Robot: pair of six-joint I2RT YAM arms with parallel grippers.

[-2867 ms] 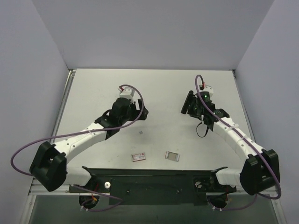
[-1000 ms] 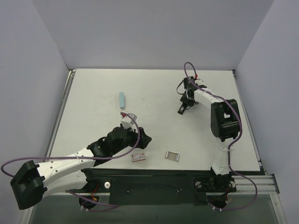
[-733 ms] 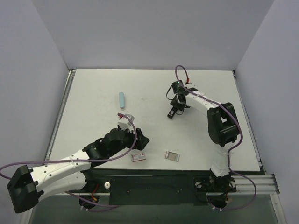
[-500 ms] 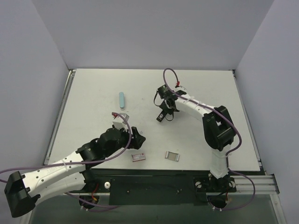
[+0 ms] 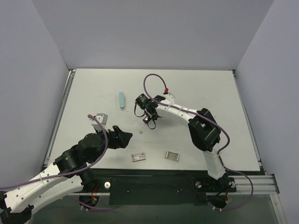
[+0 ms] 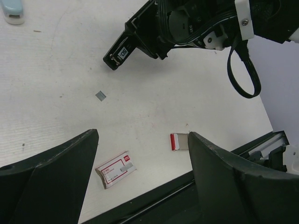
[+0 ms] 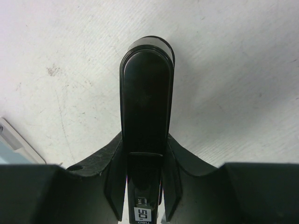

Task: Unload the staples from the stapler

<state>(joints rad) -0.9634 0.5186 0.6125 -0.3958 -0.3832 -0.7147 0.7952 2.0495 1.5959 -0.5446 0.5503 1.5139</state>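
A: Light?
B: Bright, even, from overhead; faint soft shadows on the surface (image 5: pixel 201 88).
A: Sharpness?
B: Top view crisp. Wrist cams: left pincer (image 6: pixel 142 134) near lens is dark, slightly soft; surface grain sharp.

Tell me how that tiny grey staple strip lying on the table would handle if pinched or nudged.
The staple strip looks tiny and thin, so probably very light and apt to skid when nudged. It lies flat against the table, so likely awkward to pinch. Flat, so rolling seems unlikely.
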